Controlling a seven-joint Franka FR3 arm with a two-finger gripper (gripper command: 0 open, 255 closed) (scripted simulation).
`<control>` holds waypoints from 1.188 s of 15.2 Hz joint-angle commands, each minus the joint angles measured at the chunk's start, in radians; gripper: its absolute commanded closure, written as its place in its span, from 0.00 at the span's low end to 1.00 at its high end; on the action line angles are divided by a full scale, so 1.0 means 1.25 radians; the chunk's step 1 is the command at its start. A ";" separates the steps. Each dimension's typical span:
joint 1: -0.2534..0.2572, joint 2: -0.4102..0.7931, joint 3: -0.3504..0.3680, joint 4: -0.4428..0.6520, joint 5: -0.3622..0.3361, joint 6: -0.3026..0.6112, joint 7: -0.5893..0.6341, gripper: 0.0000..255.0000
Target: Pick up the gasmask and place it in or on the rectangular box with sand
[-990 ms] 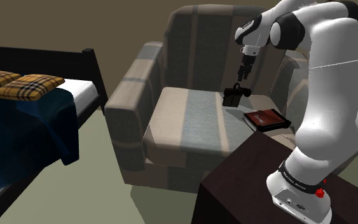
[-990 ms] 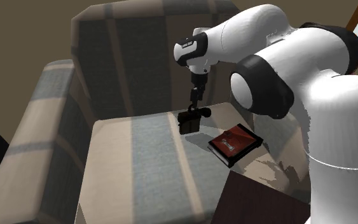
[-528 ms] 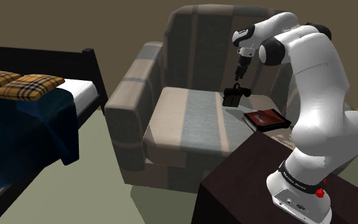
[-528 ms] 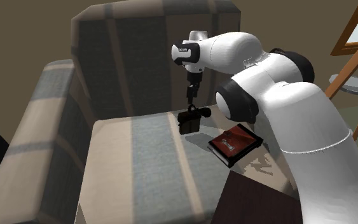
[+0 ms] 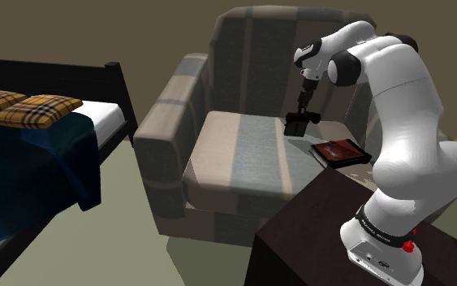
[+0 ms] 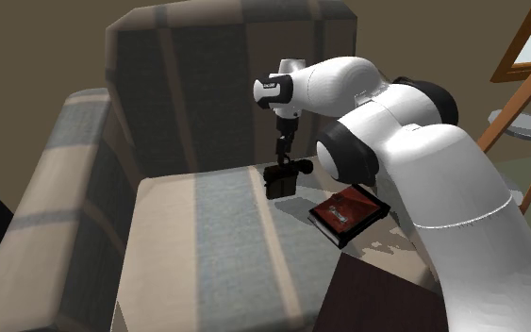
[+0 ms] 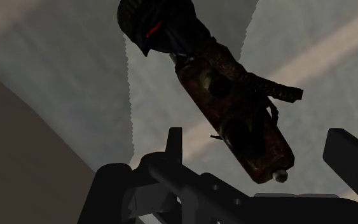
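The room was dim and brownish. A pale band of light lay across the armchair seat (image 5: 243, 154) in the middle of the shoulder view, and the white arm (image 5: 405, 122) at its right shone brightest. In the wrist view the gasmask (image 7: 234, 108) was nearly a black shape against that seat.

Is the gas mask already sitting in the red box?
No, the gasmask lies on the armchair seat, apart from the red box.
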 commanded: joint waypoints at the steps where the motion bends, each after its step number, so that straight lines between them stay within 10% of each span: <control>1: -0.001 0.004 0.001 0.003 0.001 0.001 0.000 0.00; 6: -0.001 0.004 0.001 0.003 0.001 0.001 0.000 0.00; 7: -0.001 0.004 0.001 0.003 0.001 0.001 0.000 1.00; 18: 0.000 -0.006 -0.002 0.008 -0.003 -0.013 0.003 1.00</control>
